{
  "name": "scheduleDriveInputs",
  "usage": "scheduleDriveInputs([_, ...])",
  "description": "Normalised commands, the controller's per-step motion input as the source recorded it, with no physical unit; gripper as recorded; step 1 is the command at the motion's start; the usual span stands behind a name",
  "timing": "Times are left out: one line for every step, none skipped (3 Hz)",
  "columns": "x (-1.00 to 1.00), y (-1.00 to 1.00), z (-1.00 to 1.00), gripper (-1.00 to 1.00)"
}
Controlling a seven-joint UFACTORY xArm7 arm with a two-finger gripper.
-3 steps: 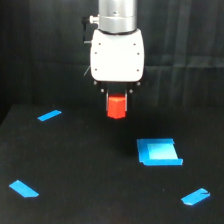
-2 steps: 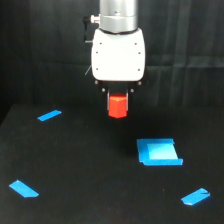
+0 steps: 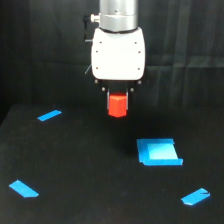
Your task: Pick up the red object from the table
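Red block sat clamped in my gripper, lifted clear above the black table. A flat blue square lay below toward the exterior view's right, with blue tape strips scattered around.

arm: cut off by top edge
my fingers: dark, visible on both sides of the block
block top: hidden under my gripper

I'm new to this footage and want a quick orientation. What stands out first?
The white end effector hangs at top centre, shut on a small red block held above the black table. A flat blue square piece lies lower, toward the exterior view's right.
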Motion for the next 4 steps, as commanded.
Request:
scheduleDriveInputs([0.04, 0.03, 0.11, -0.98])
scheduleDriveInputs([0.12, -0.04, 0.13, -0.93])
scheduleDriveInputs([-0.03, -0.01, 0.06, -1.0])
scheduleDriveInputs([-0.05, -0.01, 0.08, -1.0])
